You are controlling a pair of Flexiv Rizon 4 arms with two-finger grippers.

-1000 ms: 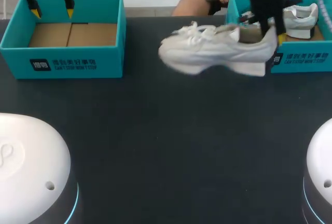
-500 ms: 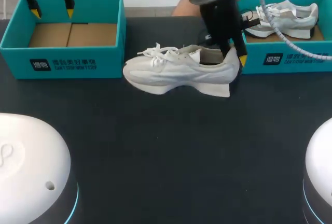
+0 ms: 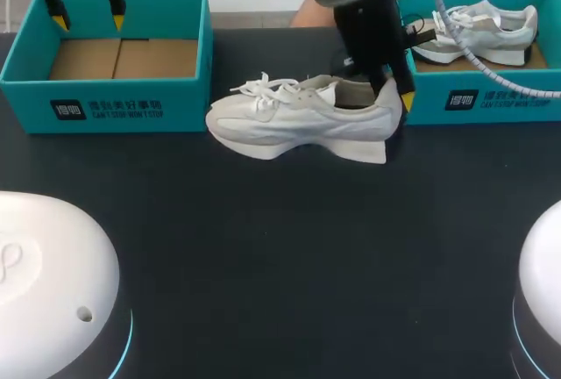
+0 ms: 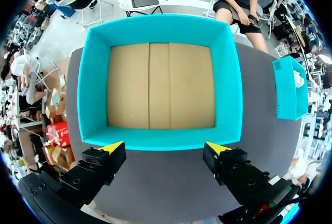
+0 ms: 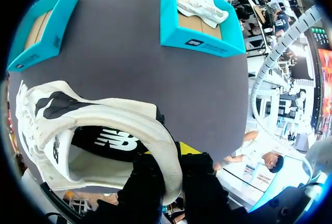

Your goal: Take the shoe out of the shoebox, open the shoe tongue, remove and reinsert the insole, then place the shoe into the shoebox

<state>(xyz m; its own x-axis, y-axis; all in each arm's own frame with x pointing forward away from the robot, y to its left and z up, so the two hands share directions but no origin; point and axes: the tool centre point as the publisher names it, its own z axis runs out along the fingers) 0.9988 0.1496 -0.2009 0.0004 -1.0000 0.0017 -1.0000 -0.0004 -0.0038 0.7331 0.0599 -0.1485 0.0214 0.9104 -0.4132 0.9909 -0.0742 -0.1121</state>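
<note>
Right gripper (image 3: pixel 394 95) pinches the heel collar of the white shoe (image 3: pixel 298 120), one finger inside, one behind; the shoe hangs upright above the table (image 3: pixel 280 265), toe pointing away toward the left gripper (image 3: pixel 86 17). That one hangs spread wide over a teal shoebox (image 3: pixel 105 107); a second shoebox (image 3: pixel 491 103) stands just beside the right gripper.

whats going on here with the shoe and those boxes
The right gripper is clamped on the heel of a white shoe, which hangs above the table between the left box and the right box. The left gripper hangs open above the left box, which is empty. A second shoe lies in the right box.
</note>
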